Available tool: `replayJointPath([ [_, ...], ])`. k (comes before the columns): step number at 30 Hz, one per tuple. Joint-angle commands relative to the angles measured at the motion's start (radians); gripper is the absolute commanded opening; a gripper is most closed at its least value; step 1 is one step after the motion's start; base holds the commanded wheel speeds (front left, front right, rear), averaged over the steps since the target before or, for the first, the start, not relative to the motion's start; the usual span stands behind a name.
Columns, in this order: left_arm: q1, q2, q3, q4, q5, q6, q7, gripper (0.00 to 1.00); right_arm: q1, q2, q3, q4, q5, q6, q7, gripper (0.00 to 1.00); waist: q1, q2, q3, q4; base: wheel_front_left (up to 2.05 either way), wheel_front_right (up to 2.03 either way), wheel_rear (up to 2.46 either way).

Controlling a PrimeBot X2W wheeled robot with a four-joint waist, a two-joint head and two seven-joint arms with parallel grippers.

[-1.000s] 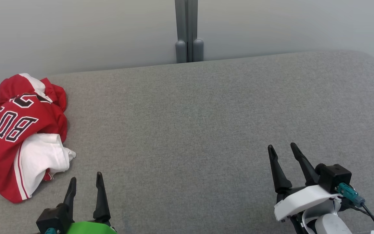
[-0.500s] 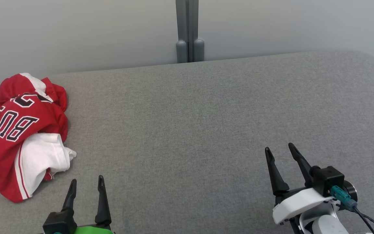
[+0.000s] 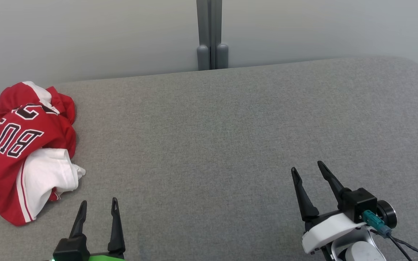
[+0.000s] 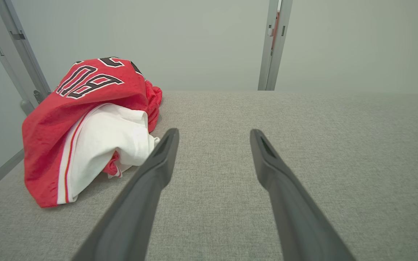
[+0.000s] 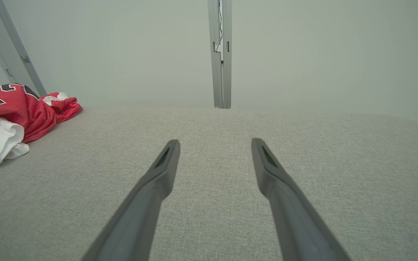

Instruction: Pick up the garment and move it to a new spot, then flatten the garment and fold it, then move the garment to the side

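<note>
A crumpled red-and-white cloth shirt (image 3: 24, 152) sits middle left on the grey fabric table (image 3: 212, 137), with left pincer (image 3: 98, 201) and right pincer (image 3: 307, 166) wide, empty.

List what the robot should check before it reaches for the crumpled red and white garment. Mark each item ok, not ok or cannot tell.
1. Left jaws open, nothing between them: ok.
2. Right jaws open, nothing between them: ok.
3. Garment in plain sight, nothing lying on it: ok.
4. Garment flat: not ok, it lies in a crumpled heap.
5. Bare grey surface for a new spot: ok.
6. Garment lies wholly on the surface, no overhang at the left edge: cannot tell.
</note>
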Motion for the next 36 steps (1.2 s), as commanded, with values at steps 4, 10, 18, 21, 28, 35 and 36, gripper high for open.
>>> replayJointPath([
  [4,0.012,0.007,0.004,0.003,-0.001,-0.003,-0.001,1.00,-0.001,-0.004,-0.002,0.005,0.001,0.000,-0.004,1.00,0.0000,-0.0001,0.001,0.000,0.00,0.00,0.00],
  [10,0.012,0.007,0.005,0.004,-0.003,-0.003,-0.001,1.00,-0.002,-0.004,-0.002,0.008,0.007,0.000,-0.004,1.00,0.0000,-0.0001,0.001,0.000,0.00,0.00,0.00],
  [18,0.005,0.007,-0.002,0.004,-0.006,-0.004,-0.001,1.00,0.006,-0.004,-0.011,-0.002,0.014,0.000,-0.004,1.00,0.0000,-0.0001,0.003,0.016,0.00,0.00,0.00],
  [21,-0.002,0.007,-0.007,0.002,-0.005,-0.003,-0.001,1.00,0.013,-0.004,-0.014,-0.004,0.014,0.000,-0.004,1.00,0.0000,-0.0001,0.003,0.045,0.00,0.00,0.00],
  [28,0.001,0.007,-0.002,0.002,0.002,-0.003,-0.001,1.00,0.022,-0.004,-0.011,-0.008,0.017,0.000,-0.004,1.00,0.0000,-0.0001,-0.003,0.158,0.00,0.00,0.00],
  [35,0.023,0.006,0.018,-0.004,0.005,0.000,-0.001,1.00,0.025,-0.004,0.004,-0.003,0.026,0.000,-0.004,1.00,0.0000,-0.0001,-0.013,0.276,0.00,0.00,0.00],
  [36,0.023,0.006,0.020,-0.005,0.005,-0.002,-0.001,1.00,0.026,-0.004,0.004,-0.003,0.027,0.000,-0.004,1.00,0.0000,-0.0001,-0.014,0.287,0.00,0.00,0.00],
])
